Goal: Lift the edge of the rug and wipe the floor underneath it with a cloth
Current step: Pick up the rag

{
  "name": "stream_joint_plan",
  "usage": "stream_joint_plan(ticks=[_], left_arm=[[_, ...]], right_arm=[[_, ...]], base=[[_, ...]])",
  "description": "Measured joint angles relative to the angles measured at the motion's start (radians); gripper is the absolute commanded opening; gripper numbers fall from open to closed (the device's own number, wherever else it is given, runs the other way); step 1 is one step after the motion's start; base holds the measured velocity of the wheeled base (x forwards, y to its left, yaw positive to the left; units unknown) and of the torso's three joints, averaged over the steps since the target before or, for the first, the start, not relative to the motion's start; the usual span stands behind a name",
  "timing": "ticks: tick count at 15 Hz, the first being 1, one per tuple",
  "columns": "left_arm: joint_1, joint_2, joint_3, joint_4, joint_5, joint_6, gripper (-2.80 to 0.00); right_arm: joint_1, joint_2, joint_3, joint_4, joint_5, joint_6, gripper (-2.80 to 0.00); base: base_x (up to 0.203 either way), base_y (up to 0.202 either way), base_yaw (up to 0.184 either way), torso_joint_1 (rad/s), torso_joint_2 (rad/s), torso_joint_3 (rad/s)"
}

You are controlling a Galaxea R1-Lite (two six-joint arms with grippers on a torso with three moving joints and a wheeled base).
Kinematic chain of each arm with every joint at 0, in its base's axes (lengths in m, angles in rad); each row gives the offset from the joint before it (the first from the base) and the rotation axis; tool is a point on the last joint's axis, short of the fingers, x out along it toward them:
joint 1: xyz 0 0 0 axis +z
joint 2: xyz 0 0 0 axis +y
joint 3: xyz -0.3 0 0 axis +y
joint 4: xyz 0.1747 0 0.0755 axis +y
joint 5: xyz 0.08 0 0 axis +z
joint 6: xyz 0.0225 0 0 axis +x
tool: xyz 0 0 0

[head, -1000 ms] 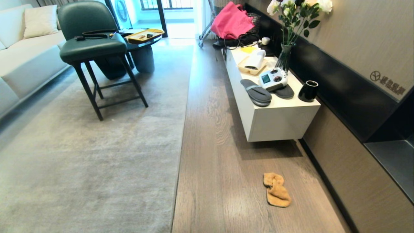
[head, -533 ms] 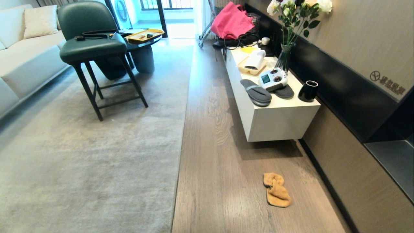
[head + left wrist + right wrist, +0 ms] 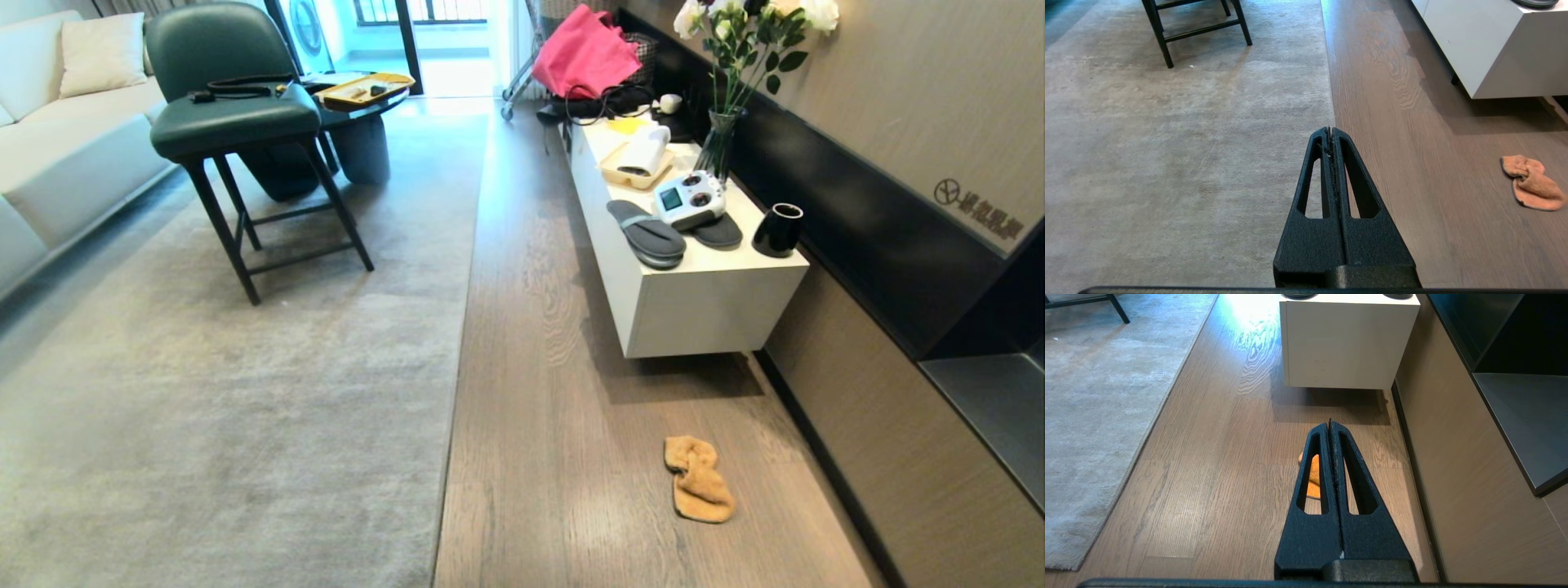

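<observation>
Pressing their fingers together on nothing, the left gripper (image 3: pixel 1332 130) hangs above the rug edge (image 3: pixel 1329 81) and the right gripper (image 3: pixel 1329 422) above the cloth (image 3: pixel 1313 477), crumpled on the floor (image 3: pixel 555 392) near the white cabinet (image 3: pixel 702 302).

Open lane of brown wood-plank floor (image 3: pixel 539 343) beside the rug

The pale grey rug's straight edge (image 3: pixel 459 351) lies flat and unblocked; the white low cabinet (image 3: pixel 702 302) crowds the far right, a green chair's black legs (image 3: pixel 245 245) stand well inside the rug.
</observation>
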Motion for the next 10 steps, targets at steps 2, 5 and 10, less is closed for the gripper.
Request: stream_joint_plan(ticks=[2, 5, 10], left_arm=[[0.0, 0.0, 0.0, 0.0, 0.0, -0.001, -2.8], [0.0, 0.0, 0.001, -0.001, 0.0, -0.006, -2.8], [0.0, 0.0, 0.001, -0.001, -0.001, -0.007, -2.8]], right_arm=[[0.0, 0.0, 0.0, 0.0, 0.0, 0.0, -2.8], [0.0, 0.0, 0.0, 0.0, 0.0, 0.0, -2.8], [0.0, 0.0, 0.0, 0.0, 0.0, 0.0, -2.8]], base=[[0.0, 0.0, 0.0, 0.0, 0.0, 0.0], [0.0, 0.0, 0.0, 0.0, 0.0, 0.0], [0.0, 0.0, 0.0, 0.0, 0.0, 0.0]])
